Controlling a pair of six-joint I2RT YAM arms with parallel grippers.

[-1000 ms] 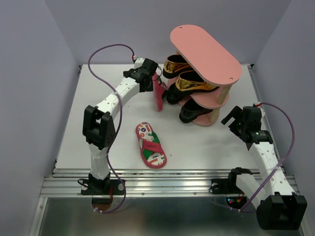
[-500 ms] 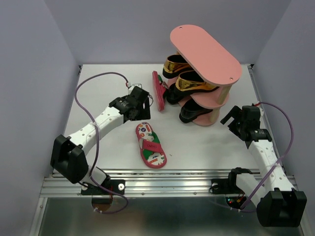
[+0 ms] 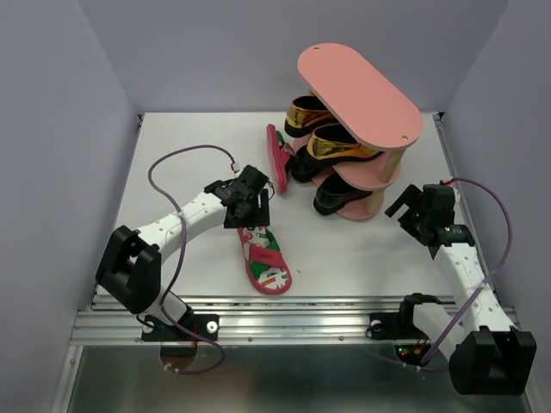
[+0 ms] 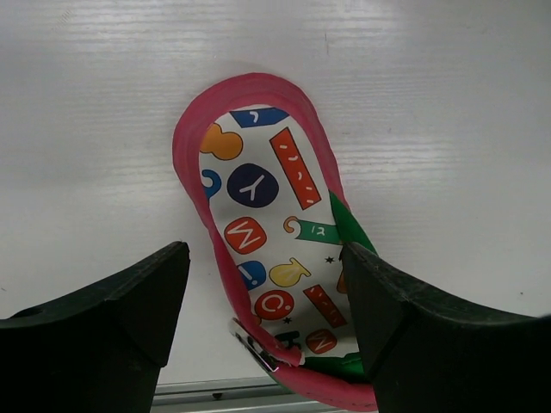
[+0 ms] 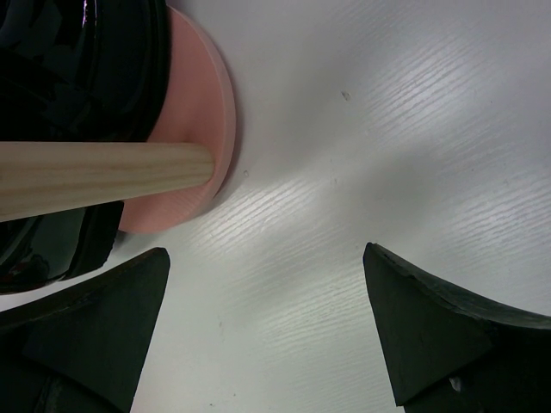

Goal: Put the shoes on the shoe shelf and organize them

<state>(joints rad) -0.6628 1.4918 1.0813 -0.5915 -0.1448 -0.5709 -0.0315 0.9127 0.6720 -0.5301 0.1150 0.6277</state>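
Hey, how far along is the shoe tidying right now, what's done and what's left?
Done: both gold loafers and both black loafers sit on the shoe shelf. In hand: the open left tool hovers over the flat flip-flop, jaws either side of it, not gripping. Left: shelving that one, plus the second flip-flop, which stands on edge beside the shelf.

flip-flop [image 4: 258,224]: pink, colourful print | shelf [image 3: 357,90]: salmon-pink | table [image 3: 362,249]: white

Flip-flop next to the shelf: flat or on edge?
On edge. The flip-flop stands on its long side beside the shoe shelf, apparently leaning on a black loafer.
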